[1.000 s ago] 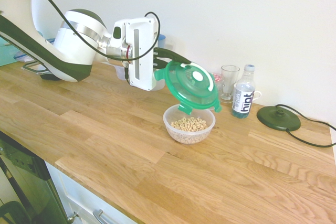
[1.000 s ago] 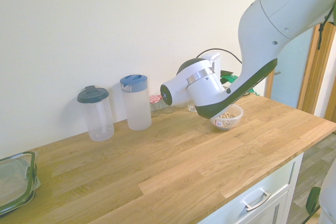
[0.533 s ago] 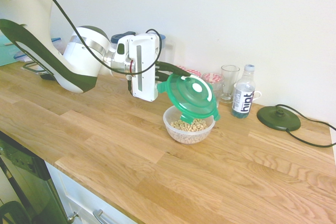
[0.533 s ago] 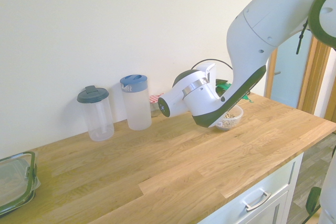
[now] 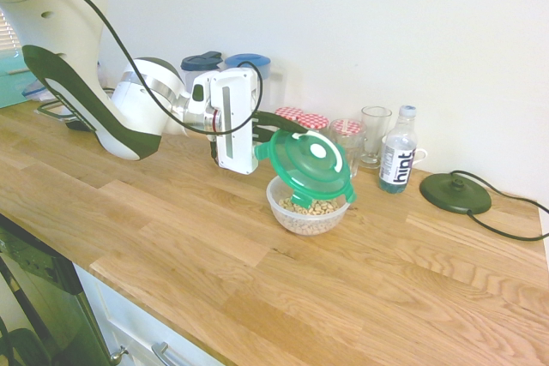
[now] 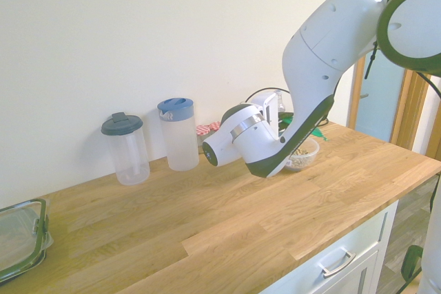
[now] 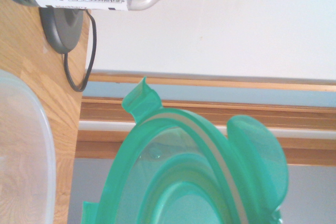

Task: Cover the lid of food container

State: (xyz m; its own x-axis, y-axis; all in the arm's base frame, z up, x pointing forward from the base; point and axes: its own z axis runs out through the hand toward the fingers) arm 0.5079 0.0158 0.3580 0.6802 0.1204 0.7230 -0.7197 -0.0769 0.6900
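Observation:
The round translucent green lid (image 5: 310, 163) with its white central disc hangs tilted just over the food container (image 5: 307, 216). The container is a whitish plastic bowl with tan cereal rings, standing on the wooden counter. My gripper (image 5: 271, 137) reaches in from the left and is shut on the lid's left rim. The lid's lower right edge sits at or just above the bowl's far rim, and I cannot tell if they touch. In the second exterior view my forearm hides most of the lid (image 6: 302, 127) and bowl (image 6: 304, 155). The wrist view shows the lid (image 7: 194, 182) close up beside the bowl's rim (image 7: 31, 145).
Behind the bowl by the wall stand red-checked jars (image 5: 306, 119), a glass (image 5: 374, 134), a water bottle (image 5: 397, 156) and a black round base (image 5: 455, 193) with its cable. Two lidded jugs (image 6: 178, 133) (image 6: 125, 147) and a black-rimmed container (image 6: 21, 239) stand further along.
The arm has come down and drawn back slightly, bringing the lid lower over the bowl and less steeply tilted. The grip is unchanged.

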